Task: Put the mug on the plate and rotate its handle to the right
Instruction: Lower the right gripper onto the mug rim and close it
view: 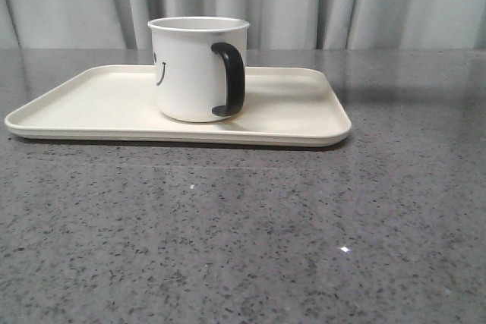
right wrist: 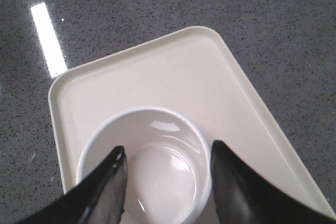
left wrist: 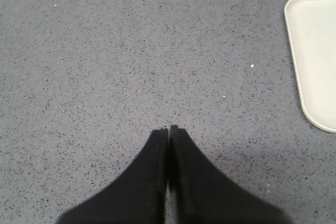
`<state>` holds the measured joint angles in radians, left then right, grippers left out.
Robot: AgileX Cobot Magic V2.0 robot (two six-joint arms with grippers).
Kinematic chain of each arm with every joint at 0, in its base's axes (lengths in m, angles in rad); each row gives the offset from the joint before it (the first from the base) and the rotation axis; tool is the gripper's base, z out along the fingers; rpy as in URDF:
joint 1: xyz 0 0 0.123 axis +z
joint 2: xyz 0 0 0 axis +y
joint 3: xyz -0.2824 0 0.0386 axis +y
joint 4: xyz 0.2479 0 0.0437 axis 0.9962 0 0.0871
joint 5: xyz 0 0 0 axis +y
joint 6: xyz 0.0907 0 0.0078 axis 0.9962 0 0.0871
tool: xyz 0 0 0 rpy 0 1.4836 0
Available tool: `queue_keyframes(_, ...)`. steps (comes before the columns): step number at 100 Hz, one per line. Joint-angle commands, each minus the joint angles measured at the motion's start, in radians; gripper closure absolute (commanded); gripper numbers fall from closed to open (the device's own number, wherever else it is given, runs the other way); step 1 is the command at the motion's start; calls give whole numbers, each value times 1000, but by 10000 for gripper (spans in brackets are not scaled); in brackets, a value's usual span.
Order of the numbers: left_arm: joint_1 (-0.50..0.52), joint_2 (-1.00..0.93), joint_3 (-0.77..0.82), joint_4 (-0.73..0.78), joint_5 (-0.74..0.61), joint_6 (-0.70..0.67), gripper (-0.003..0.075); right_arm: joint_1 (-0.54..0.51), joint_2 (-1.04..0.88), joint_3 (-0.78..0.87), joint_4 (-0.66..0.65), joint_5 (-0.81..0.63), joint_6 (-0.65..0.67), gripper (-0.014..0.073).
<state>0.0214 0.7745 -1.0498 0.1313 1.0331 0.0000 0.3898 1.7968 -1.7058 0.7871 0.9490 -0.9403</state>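
grey speckled stone makes up the table (view: 243, 233), and at the left the left gripper (left wrist: 168, 129) hangs over bare tabletop, its black fingers (left wrist: 152, 171) pressed together with nothing between them, the plate's corner just off to one side in its view. cream plate (view: 91, 100) lies left of centre on the table, long side facing the camera. white mug (view: 190, 73) stands upright on it, about mid-plate, smiley print on its left flank and the black handle (view: 230, 79) turned toward the near right. seen from the right wrist, the right gripper (right wrist: 167, 153) hovers above the mug's open mouth, jaws spread wide, holding nothing. pale curtain (view: 364, 1) behind.
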Motion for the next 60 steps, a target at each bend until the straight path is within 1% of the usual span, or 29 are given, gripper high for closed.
queue_keyframes(1,1,-2,-25,-1,-64,-8,740,-2,-39,-34,33,-40,-3,217)
queue_keyframes(60,1,-2,-25,-2,-64,-8,740,-2,43,-34,61,-38,-1,209)
